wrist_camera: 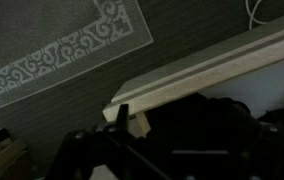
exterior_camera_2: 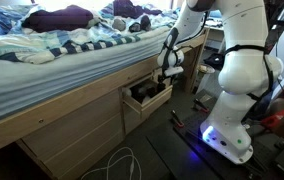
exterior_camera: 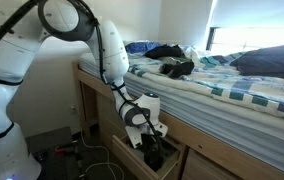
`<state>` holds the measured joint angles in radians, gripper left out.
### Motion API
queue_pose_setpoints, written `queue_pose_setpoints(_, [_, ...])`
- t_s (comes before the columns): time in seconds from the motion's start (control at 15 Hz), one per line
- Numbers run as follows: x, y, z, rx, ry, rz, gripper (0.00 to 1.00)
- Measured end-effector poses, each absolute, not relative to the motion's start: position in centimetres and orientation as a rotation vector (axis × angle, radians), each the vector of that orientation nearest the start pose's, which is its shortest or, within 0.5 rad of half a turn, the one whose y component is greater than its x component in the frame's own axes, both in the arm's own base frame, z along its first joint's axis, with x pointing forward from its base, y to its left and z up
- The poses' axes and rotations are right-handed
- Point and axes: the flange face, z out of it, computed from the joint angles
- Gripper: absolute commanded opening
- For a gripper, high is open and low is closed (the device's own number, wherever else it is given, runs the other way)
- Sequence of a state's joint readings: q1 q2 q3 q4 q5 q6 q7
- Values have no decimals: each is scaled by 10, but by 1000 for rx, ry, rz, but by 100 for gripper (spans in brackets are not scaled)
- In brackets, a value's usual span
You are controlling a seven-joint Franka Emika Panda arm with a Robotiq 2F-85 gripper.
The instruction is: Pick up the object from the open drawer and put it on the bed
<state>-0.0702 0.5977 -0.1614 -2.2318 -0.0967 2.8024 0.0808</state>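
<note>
From my seat the gripper (exterior_camera: pixel 154 132) hangs nose-down over the open drawer (exterior_camera: pixel 125 150) under the bed (exterior_camera: pixel 217 92). The object (exterior_camera: pixel 154 156) lies in the drawer directly below the gripper's tips. It is a dark, soft-looking lump without a crisp outline, and I cannot make out a long axis or which way it points. In an exterior view it shows as a low black mass (exterior_camera_2: pixel 154 92) that fills the drawer (exterior_camera_2: pixel 145 106) beneath the gripper (exterior_camera_2: pixel 169 76). The drawer's front is pale wood, flat and square-edged, matching the plain boards of the bed frame (exterior_camera_2: pixel 52 135). Above the tool and off to its side, the mattress carries rumpled striped bedding with dark clothes heaped on it. The wrist view shows the floor beyond the drawer: a grey rug (wrist_camera: pixel 62 50) with a light scrolled border, and a thin white cable (wrist_camera: pixel 254 10) in the far corner. That view also shows the drawer's pale rim running diagonally, with the object's black bulk (wrist_camera: pixel 217 125) just inside it. The fingers (wrist_camera: pixel 87 150) are mere dark shapes at the bottom edge. I cannot tell how far they are spread or whether they have hold of anything.
</note>
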Motion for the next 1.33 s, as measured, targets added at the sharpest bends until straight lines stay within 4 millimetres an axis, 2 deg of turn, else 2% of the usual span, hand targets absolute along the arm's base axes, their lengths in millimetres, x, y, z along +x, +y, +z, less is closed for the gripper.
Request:
queue_pose_setpoints(0.67, [512, -130, 69, -3261, 306, -154, 100])
queue_pose_setpoints(1.33, [525, -133, 60, -3266, 309, -254, 100])
